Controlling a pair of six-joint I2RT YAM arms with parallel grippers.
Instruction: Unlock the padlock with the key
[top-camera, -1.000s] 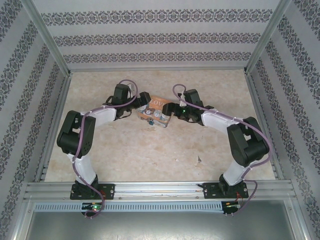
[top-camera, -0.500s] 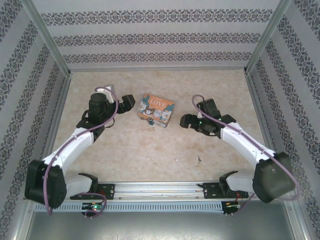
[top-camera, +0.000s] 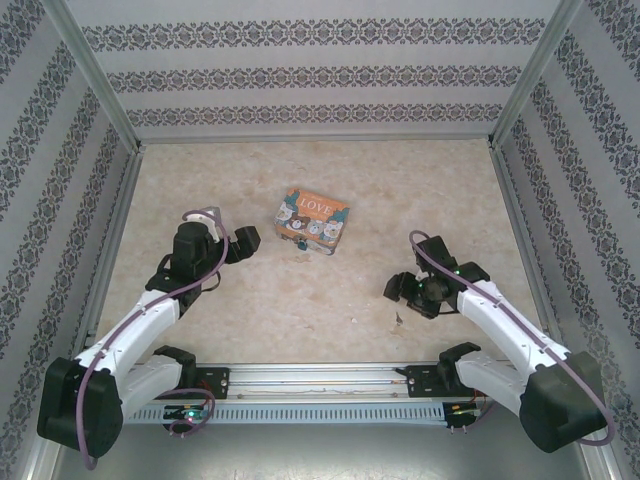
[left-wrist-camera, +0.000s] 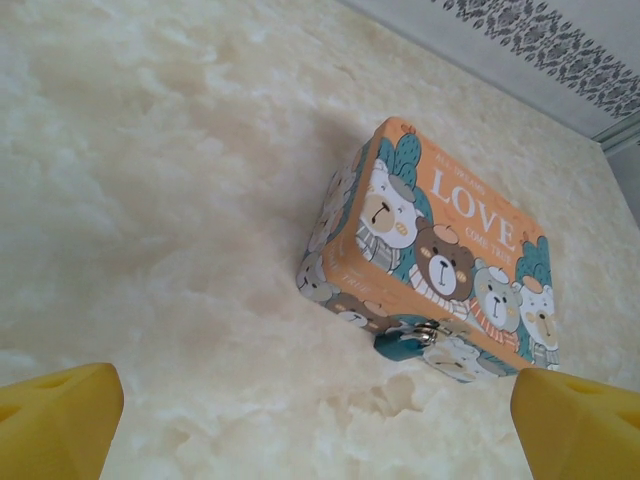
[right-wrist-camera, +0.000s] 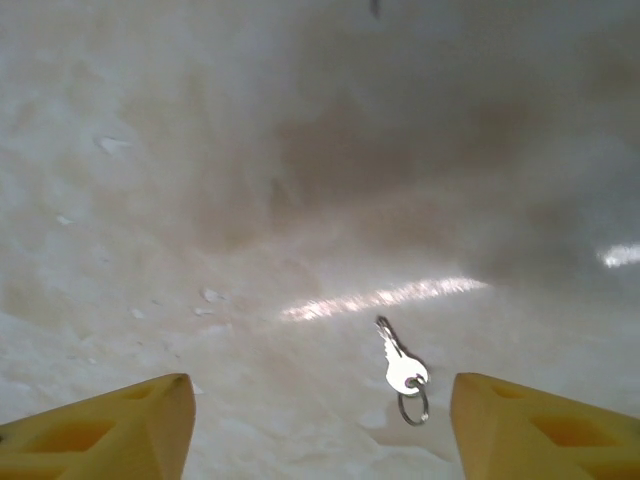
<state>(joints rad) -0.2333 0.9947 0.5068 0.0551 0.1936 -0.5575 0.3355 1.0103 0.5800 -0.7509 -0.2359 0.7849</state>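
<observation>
Marbled beige tabletop (top-camera: 300, 310): the key lies loose near the front, and the padlock hangs on the box farther back.
Nearest the arm bases, the right gripper (right-wrist-camera: 320, 420) hovers low over the tabletop, its yellow fingertips (right-wrist-camera: 100, 430) spread apart and grasping nothing. The key (right-wrist-camera: 402, 368), small and silver on a ring, lies flat between them, nearer the right-hand tip and touching neither. Farther in on the left side, the left gripper (left-wrist-camera: 320, 440) is likewise released, jaws wide. It points at the orange "LOVE" box (left-wrist-camera: 450, 240) with its cartoon bears and is well apart from it. The padlock (left-wrist-camera: 405, 343), blue with a thin silver shackle, sits at the bottom edge of the box's front face by the latch. It is too small to tell whether its shackle is closed.
</observation>
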